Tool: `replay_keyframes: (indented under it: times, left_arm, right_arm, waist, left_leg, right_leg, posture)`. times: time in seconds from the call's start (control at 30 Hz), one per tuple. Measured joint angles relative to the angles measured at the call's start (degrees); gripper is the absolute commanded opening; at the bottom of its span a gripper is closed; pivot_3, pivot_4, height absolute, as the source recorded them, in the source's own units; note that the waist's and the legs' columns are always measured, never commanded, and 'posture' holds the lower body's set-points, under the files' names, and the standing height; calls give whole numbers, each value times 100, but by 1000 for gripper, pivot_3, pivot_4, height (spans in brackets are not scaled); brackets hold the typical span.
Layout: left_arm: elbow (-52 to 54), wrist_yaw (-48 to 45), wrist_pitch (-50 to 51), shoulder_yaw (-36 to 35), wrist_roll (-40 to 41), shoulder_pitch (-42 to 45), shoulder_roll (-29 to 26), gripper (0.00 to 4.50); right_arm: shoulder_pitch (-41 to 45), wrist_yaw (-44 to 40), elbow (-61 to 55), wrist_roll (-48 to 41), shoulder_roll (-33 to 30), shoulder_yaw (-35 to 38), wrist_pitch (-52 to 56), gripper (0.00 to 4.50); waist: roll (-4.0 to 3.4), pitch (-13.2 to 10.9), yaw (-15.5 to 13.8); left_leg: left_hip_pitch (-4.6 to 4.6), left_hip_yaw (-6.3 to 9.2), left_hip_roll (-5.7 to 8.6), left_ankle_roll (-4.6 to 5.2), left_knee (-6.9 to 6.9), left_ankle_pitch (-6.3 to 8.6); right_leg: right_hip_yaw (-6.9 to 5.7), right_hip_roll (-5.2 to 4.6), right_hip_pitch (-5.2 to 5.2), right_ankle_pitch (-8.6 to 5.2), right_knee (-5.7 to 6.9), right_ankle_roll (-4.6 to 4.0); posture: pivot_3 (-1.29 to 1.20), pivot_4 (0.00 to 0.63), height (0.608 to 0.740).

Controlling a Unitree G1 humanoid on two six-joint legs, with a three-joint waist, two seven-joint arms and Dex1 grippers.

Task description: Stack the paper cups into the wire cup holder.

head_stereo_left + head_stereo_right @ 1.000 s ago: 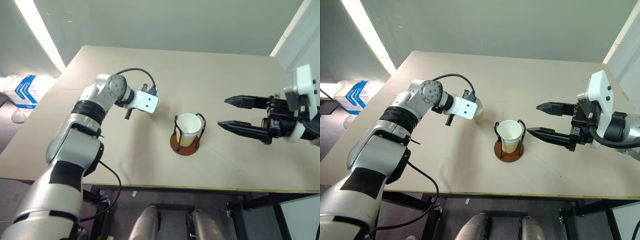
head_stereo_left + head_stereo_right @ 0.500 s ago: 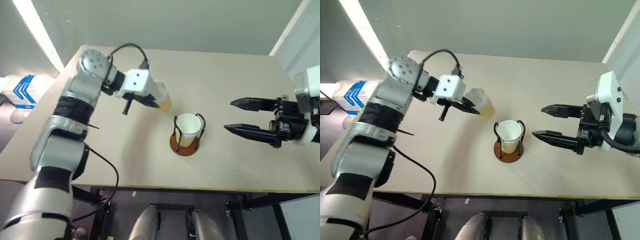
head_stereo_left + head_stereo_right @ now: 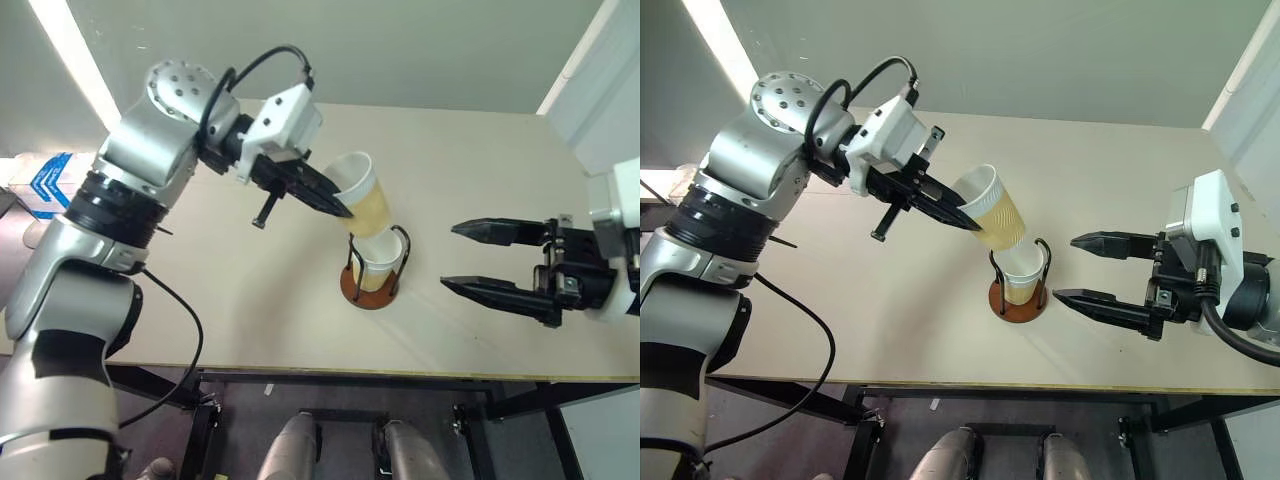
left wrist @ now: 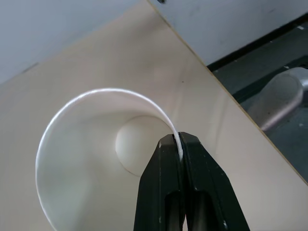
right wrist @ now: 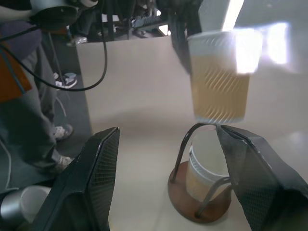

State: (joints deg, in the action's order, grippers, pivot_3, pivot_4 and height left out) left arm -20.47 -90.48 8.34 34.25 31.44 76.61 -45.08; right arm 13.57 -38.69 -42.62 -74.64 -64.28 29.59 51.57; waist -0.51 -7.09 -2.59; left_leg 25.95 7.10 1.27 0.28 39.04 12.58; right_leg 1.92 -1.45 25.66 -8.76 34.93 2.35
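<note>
Tan-yellow paper with a ribbed diagonal pattern covers the cup [image 3: 990, 208] that our left gripper [image 3: 965, 218] carries in the air, tilted, its base just above the wire cup holder [image 3: 1018, 288]. In the left wrist view our two black fingers [image 4: 163, 192] are pressed together on the cup's white rim, one inside the wall and one outside. We can read no brand or lettering on this cup; the outside shows only the embossed slanted ridges, clearest in the right wrist view [image 5: 220, 82].

Our wire cup holder stands near the middle of the pale table [image 3: 480, 180], its reddish-brown disc base flat on the surface and its black wire loops upright. Inside it sits another paper cup [image 3: 378, 262], upright, white interior open to the top. We cannot tell whether this is one cup or two nested.

Our right gripper [image 3: 478, 258] hovers over the table beside the holder, on its right, with its jaws wide apart and nothing between them; it is apart from the holder.

Off the table's far left edge, on the floor, lies a white package with blue chevron marks [image 3: 45, 183]; no words on it are legible. In the right wrist view, a person's legs and shoes [image 5: 45, 125] stand beside the table.
</note>
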Motion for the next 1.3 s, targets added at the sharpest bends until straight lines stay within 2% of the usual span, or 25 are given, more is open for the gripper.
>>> replay_keyframes:
  times: [0.17, 0.37, 0.97, 1.07, 1.3]
  left_arm:
    - [-523, -1, -464, 486, -151, 140, 408, 33]
    - [-1114, -1, -827, 552, -220, 438, 818, 33]
    - [-1336, -2, -1421, 1444, -323, 583, 872, 33]
    - [-1396, -3, -1459, 1447, -452, 584, 1064, 678]
    - [-1724, -6, -1409, 1182, -573, 694, 1448, 3126]
  right_arm:
    - [-143, 229, -74, -101, 0, 168, -15, 3380]
    - [-300, 406, -162, -245, 0, 323, -35, 3380]
    - [-392, 481, -152, -281, -110, 361, -119, 3380]
    - [-394, 481, -154, -282, -117, 361, -120, 3380]
    - [-405, 487, -153, -282, -128, 361, -120, 3380]
  waist:
    - [0, 0, -8]
    - [1, -1, -13]
    - [-1, -1, -48]
    - [-1, -1, -58]
    - [0, -1, -61]
  left_leg:
    - [8, 0, 1, 2, 2, 2]
    - [16, 0, 2, 12, 0, 21]
    - [18, -9, 8, 19, 5, 60]
    - [16, -10, 9, 23, 8, 63]
    - [16, -13, 8, 24, 9, 62]
  right_leg:
    - [0, -2, 1, 0, -3, 8]
    - [1, -2, 4, 5, -7, 77]
    - [5, -13, 1, -20, -11, 108]
    - [5, -14, -2, -20, -11, 108]
    - [5, -15, -2, -21, -10, 110]
  posture:
    - [0, 150, 740]
    - [0, 150, 740]
    - [0, 150, 740]
    - [0, 150, 740]
    - [0, 150, 740]
